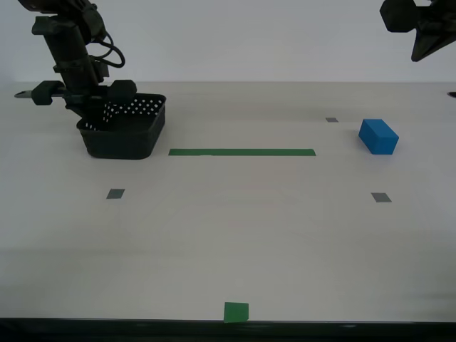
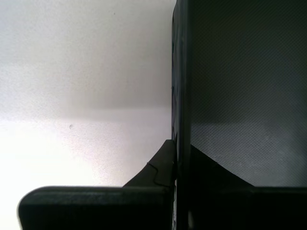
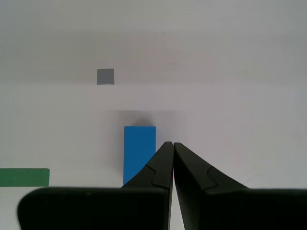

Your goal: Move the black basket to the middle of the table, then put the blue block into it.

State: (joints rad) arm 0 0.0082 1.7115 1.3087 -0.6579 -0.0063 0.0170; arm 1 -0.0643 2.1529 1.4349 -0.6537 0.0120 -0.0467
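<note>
My second hand point(image 1: 98, 114) is down at the black basket point(image 1: 125, 139), at the exterior view's far left. In its wrist view one finger point(image 2: 163, 165) lies outside a thin dark wall point(image 2: 230, 86) that runs down the middle of the picture, the wall standing right against it; the other finger shows just inside that wall. So it appears clamped across the basket's wall, one finger either side. In the exterior view the arm comes down over the basket's far-left corner, with the white-dotted perforated side showing just beside it.

My first hand point(image 3: 172, 146) is closed on nothing, its two fingertips point(image 3: 165, 158) pressed together. It hangs up in the air at the exterior view's upper right point(image 1: 420, 28), well above the surface point(image 1: 235, 242). Its wrist view looks down past the closed tips at the blue block point(image 3: 139, 148), which lies just beyond them.

The blue block point(image 1: 378, 137) rests on the surface at the exterior view's right, well apart from the basket. A long green tape strip point(image 1: 241, 152) runs between basket and block, nearer the basket's end. Small grey squares point(image 1: 115, 194) dot the surface: one in front of the basket, one point(image 1: 381, 197) in front of the block, one point(image 1: 332, 120) behind and beside the block. A green square point(image 1: 236, 312) sits at the near edge.
</note>
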